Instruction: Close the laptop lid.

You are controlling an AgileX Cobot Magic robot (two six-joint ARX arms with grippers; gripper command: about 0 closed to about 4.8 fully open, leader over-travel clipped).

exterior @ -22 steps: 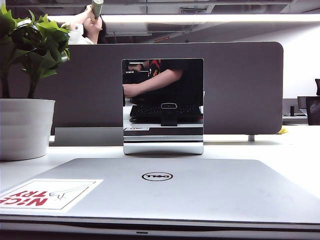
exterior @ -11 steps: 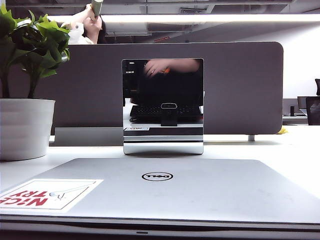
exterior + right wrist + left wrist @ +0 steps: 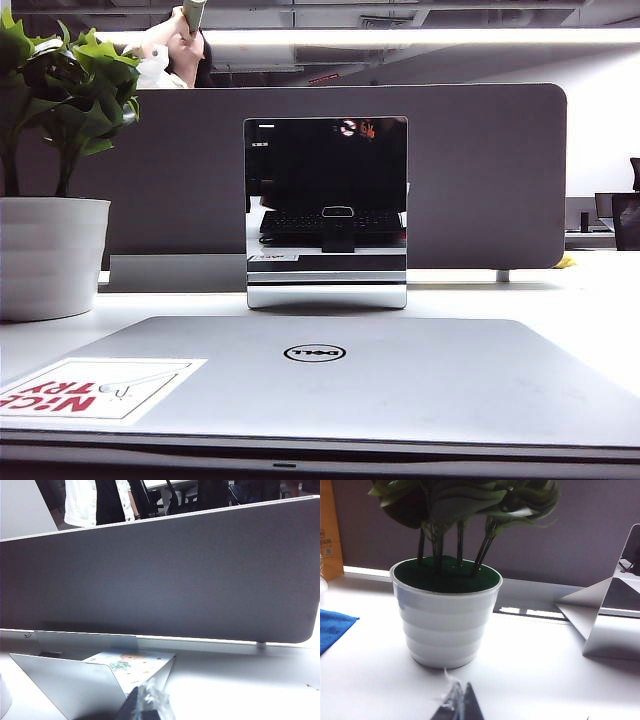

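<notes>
The laptop lid (image 3: 400, 385) lies flat and shut on its base at the front of the exterior view. Its matte silver face points up, with the oval Dell logo (image 3: 314, 352) and a white red-lettered sticker (image 3: 95, 388). Neither gripper shows in that view. My left gripper (image 3: 460, 700) appears only in the left wrist view, tips together and shut on nothing, in front of a white plant pot (image 3: 447, 620). My right gripper (image 3: 145, 702) is shut too, its tips wrapped in clear tape, near the mirror's silver back (image 3: 65, 685).
A small square mirror (image 3: 326, 210) stands just behind the laptop, and a big grey partition board (image 3: 480, 170) runs behind that. The potted plant (image 3: 50, 255) is at the left. A blue cloth (image 3: 332, 627) lies beside the pot. A picture card (image 3: 132, 662) rests against the mirror's stand.
A person's arm reflected in the mirror has lifted up and left the reflection. The laptop lid has stayed flat and nothing else has moved.
</notes>
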